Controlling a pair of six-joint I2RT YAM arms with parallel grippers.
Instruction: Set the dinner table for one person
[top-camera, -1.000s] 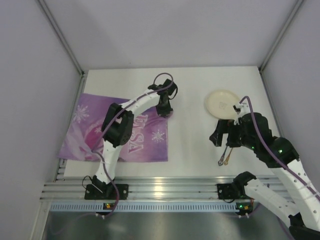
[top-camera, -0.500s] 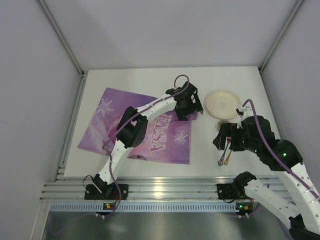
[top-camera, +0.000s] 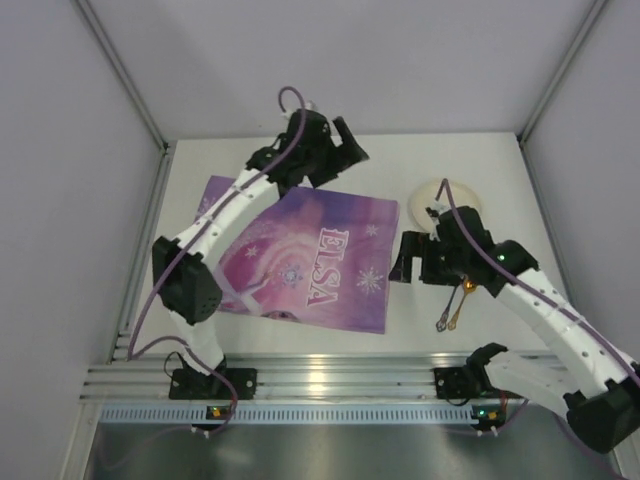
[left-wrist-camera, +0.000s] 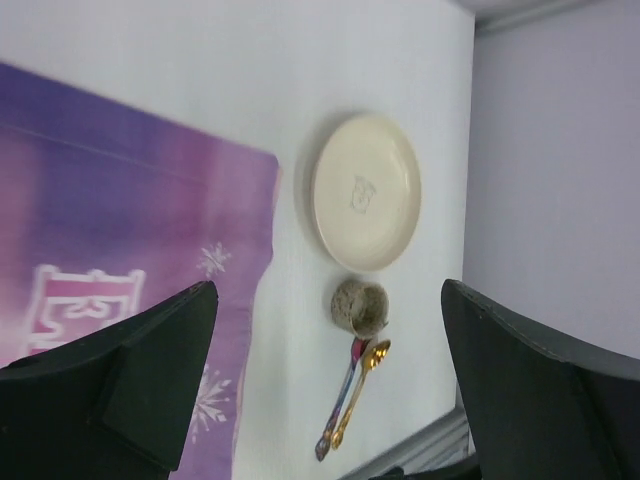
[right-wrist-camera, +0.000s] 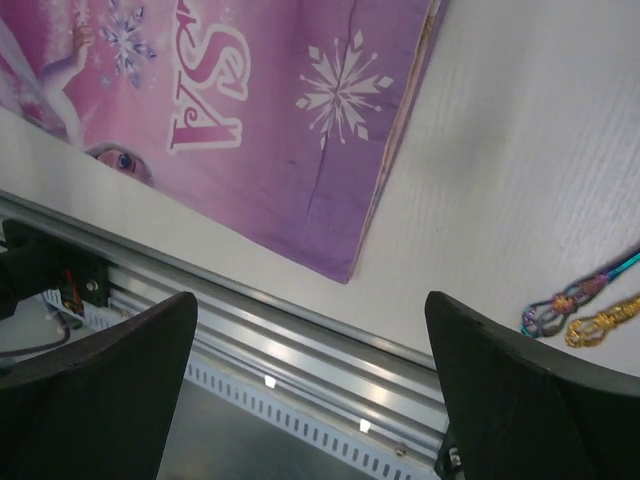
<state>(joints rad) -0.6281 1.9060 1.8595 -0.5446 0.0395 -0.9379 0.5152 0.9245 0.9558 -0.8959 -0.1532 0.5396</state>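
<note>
Purple placemat (top-camera: 310, 265) is down on the left half of the dinner table (top-camera: 480, 160), lying skewed, its near-right corner pointing at the ribbed rail (top-camera: 320, 385) along the near edge. The white tabletop covers only the far part of the booth floor.

Left gripper (top-camera: 345, 145) hangs over the mat's far edge, jaws spread wide, nothing between them. Right gripper (top-camera: 415, 270) hovers just off the mat's right edge, also fully spread and empty. So nobody is carrying anything!

My read: the mat stage looks finished and the dishes come next. The plate (left-wrist-camera: 365, 190) sits off the mat toward the far-right corner, and it wants to go onto the middle of the purple. That calls for a pinch on its rim, with the right arm the nearer one. The mat may want squaring to the near edge first.

Now the views. From overhead, the right arm covers part of the plate and hides what sits beside it. The left wrist camera fills that in: a small speckled cup (left-wrist-camera: 360, 305) just near-side of the plate, and two spoons (left-wrist-camera: 350, 395), one gold and one multicoloured, lying side by side toward the near edge. The right wrist camera gives the mat's near-right corner, close to the rail, and the spoon handles, but no plate.
</note>
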